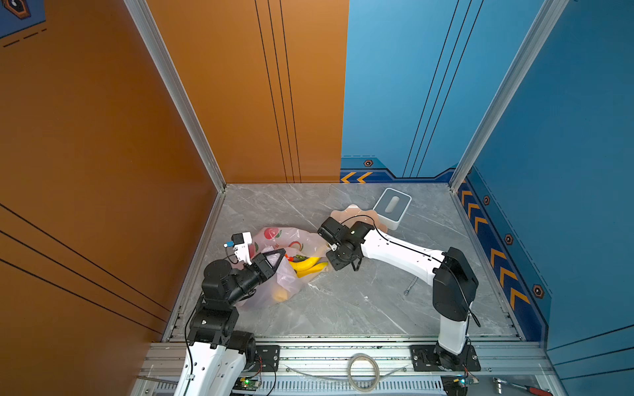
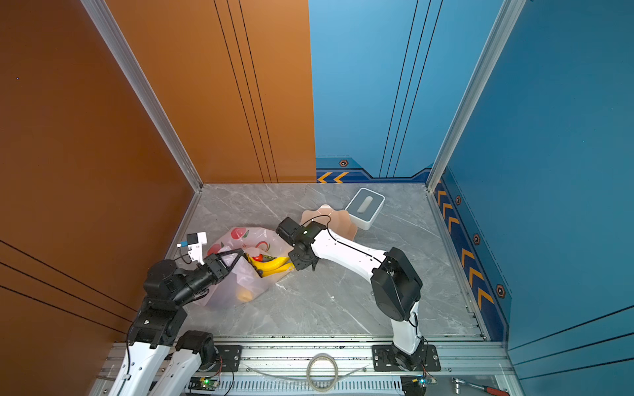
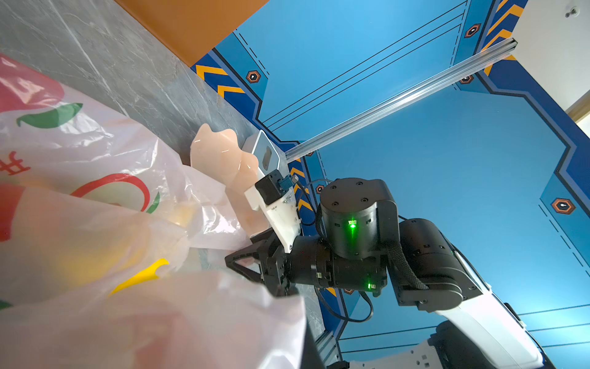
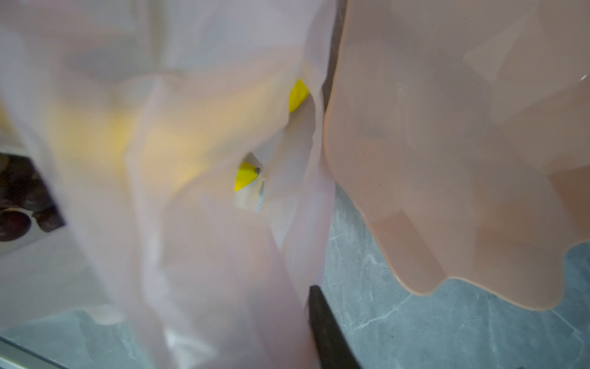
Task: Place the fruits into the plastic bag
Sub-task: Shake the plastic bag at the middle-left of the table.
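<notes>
Top views both show one plastic bag (image 1: 274, 236) (image 2: 240, 236) lying on the left part of the grey bench (image 1: 343, 301), its mouth turned toward the right arm. In the mouth I count one bunch of bananas (image 1: 308, 264) (image 2: 271, 264), one red fruit (image 2: 258, 258) and one dark cluster of grapes (image 2: 260, 272). How many bananas make up the bunch is hard to count. One orange-yellow fruit (image 1: 280, 295) (image 2: 245, 295) lies deeper in the bag and shows only as a blur through the film. A green patch (image 1: 302, 257) beside the red fruit is too small to name.

One beige wavy plate (image 1: 353, 212) (image 4: 447, 127) sits behind the bag, partly covered by the right arm. One white-grey box (image 1: 392, 205) stands just beside it.

Of the two hands, the left hand (image 1: 282, 253) (image 2: 242, 254) has its fingers together, pinching the bag's rim and holding it up off the bench. The right hand (image 3: 231, 260) is at the bag's mouth by the banana tips. Its own wrist hides it in both top views. The right wrist view shows just one black finger (image 4: 322, 319) against the film, plus two yellow banana tips and the grapes at the edge. Whether this hand is apart or clamped on the bag, I cannot tell.
</notes>
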You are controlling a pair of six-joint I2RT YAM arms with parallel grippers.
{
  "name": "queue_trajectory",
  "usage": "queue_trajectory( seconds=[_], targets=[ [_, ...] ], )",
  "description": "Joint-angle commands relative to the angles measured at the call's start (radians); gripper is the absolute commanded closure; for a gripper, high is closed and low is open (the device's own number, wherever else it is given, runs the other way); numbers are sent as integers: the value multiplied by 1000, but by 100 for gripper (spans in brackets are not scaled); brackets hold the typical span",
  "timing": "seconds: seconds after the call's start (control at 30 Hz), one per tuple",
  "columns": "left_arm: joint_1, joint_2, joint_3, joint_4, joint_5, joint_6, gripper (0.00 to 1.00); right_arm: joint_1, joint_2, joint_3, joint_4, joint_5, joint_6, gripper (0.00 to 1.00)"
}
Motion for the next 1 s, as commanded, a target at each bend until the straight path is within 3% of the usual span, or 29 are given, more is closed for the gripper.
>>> queue_trajectory(
  seconds=[0.0,0.07,0.47,0.97],
  targets=[
    [12,-9,24,0,-12,19,100,0,-21,15,-30,27,8,92],
    [12,-10,24,0,-11,18,100,0,-30,14,-31,32,8,100],
    [15,4,60,-72,-23,33,100,11,-76,103,-26,44,1,100],
    [38,162,470,-212,-100,179,100,-1,3,681,23,-104,5,100]
  ],
)
